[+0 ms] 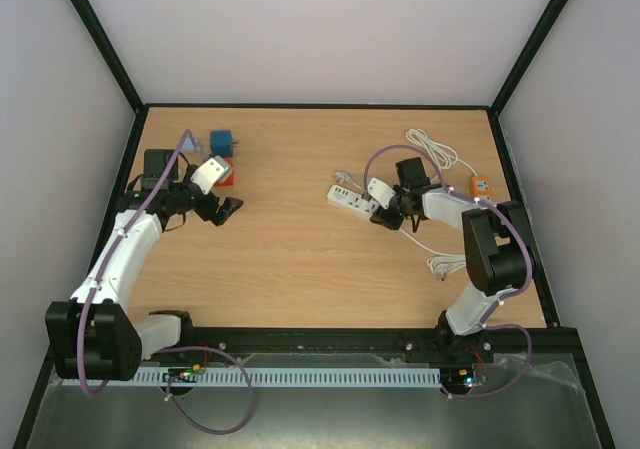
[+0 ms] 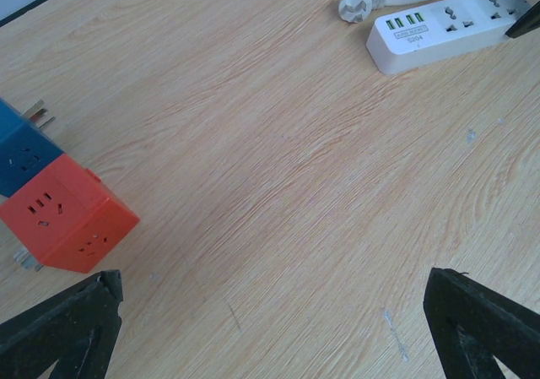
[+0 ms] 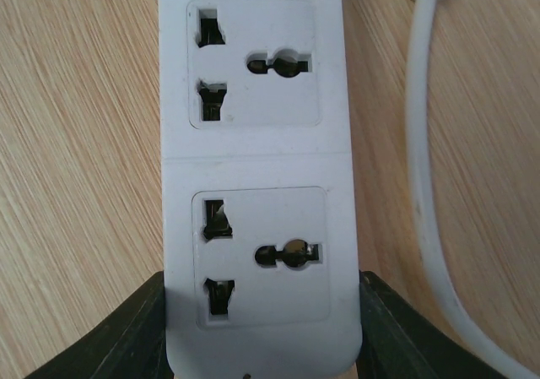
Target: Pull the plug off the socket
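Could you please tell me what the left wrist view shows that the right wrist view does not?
Only the left wrist view: a red socket cube, a blue socket cube against it, a white plug lying on the table, and the open left gripper. Only the right wrist view: up close, the right gripper shut on the power strip's end, a finger on each side. Both: the power strip and the wooden table.

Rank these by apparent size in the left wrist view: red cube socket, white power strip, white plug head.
1-2. Red plastic cube socket and white rectangular power strip: alike; cube nearer, strip partly covered.
3. White round plug: smallest.
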